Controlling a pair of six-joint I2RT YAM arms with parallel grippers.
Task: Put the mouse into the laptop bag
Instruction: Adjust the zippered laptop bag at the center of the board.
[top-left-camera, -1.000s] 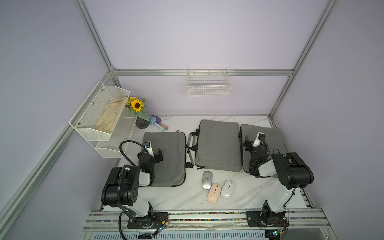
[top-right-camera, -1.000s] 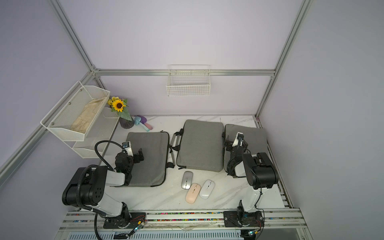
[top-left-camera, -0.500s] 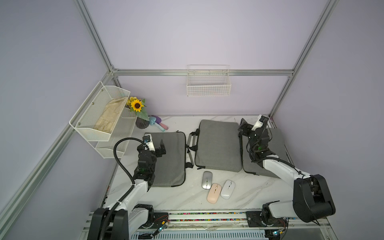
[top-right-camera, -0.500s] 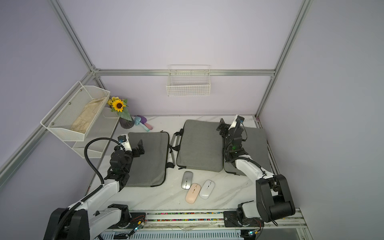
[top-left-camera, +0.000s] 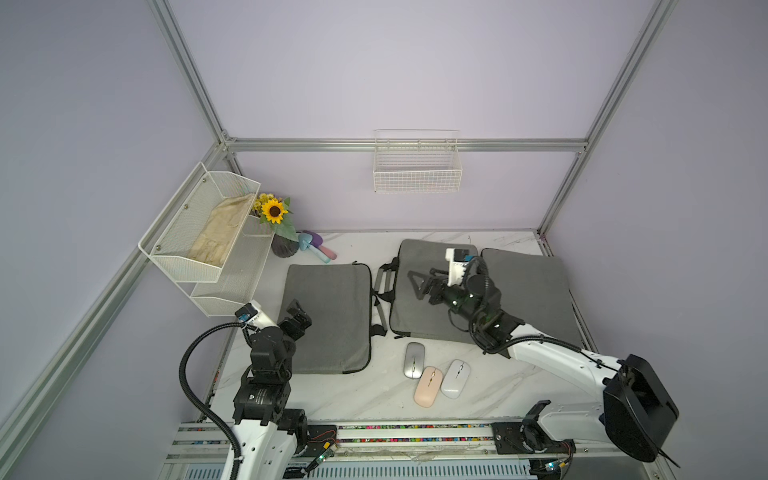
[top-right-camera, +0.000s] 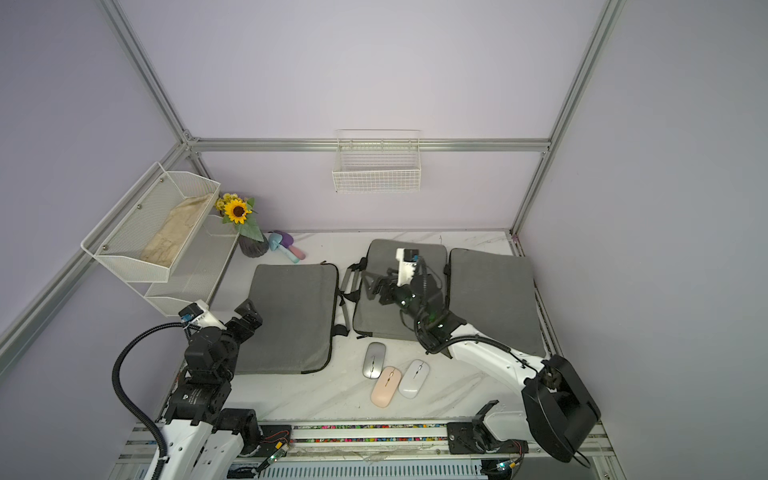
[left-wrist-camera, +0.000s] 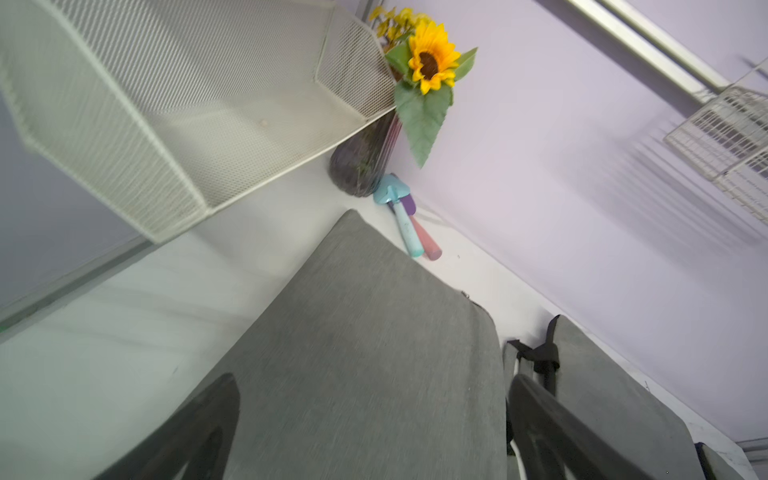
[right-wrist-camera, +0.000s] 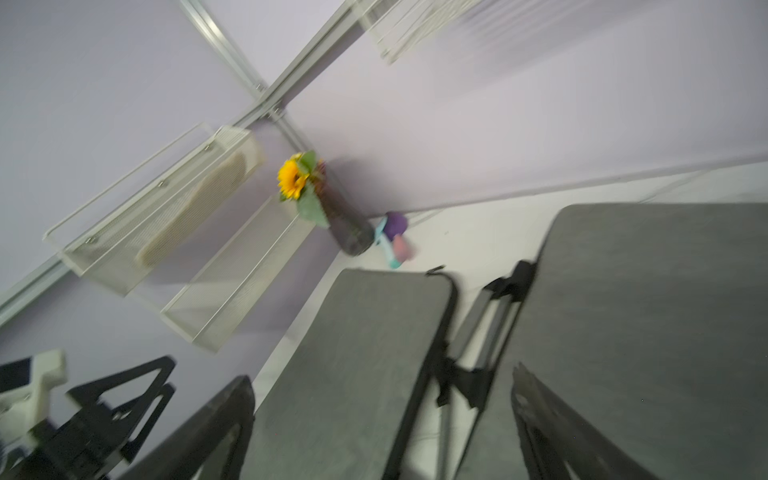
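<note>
Three mice lie side by side near the front of the marble table: a silver mouse (top-left-camera: 414, 359) (top-right-camera: 373, 360), a pink mouse (top-left-camera: 428, 386) (top-right-camera: 386, 386) and a white mouse (top-left-camera: 456, 378) (top-right-camera: 414, 378). Behind them lie three flat grey laptop bags: left bag (top-left-camera: 332, 316) (left-wrist-camera: 365, 332) (right-wrist-camera: 353, 353), middle bag (top-left-camera: 409, 316) (right-wrist-camera: 644, 311), right bag (top-left-camera: 532, 291). My left gripper (top-left-camera: 298, 316) (left-wrist-camera: 374, 395) hovers open over the left bag's near left corner. Over the middle bag, the right gripper (top-left-camera: 417, 286) (right-wrist-camera: 382, 388) hangs open and empty, pointing left.
A two-tier white mesh shelf (top-left-camera: 199, 241) juts out at the left. A sunflower vase (top-left-camera: 284, 247) and toy shovels (top-left-camera: 318, 247) sit in the back left corner. A wire basket (top-left-camera: 417, 166) hangs on the back wall. Black carry handles (top-left-camera: 380, 291) lie between the left and middle bags.
Both arms have unfolded from their tucked pose. The right gripper swung left from the right bag to over the middle bag. The left gripper drew back slightly toward the front.
</note>
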